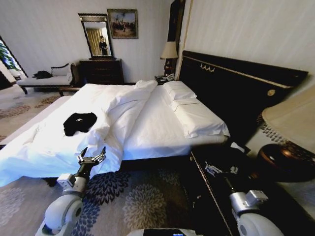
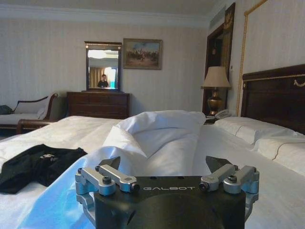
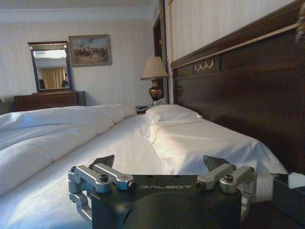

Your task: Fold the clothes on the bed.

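Crumpled T-shirt [image 1: 78,123] on bed [image 1: 157,123], beyond left gripper [image 1: 91,158] spread fingers [image 1: 82,152]; right gripper [image 3: 161,164] spread

Dim room, daylight brightening the white bed [image 1: 162,123]; head view bends wide-angle at its edges.

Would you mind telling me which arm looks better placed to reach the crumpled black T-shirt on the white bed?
Left. The open left gripper sits at the bed's near edge, just short of the crumpled black T-shirt. The right gripper hangs over the dark nightstand, farther away.
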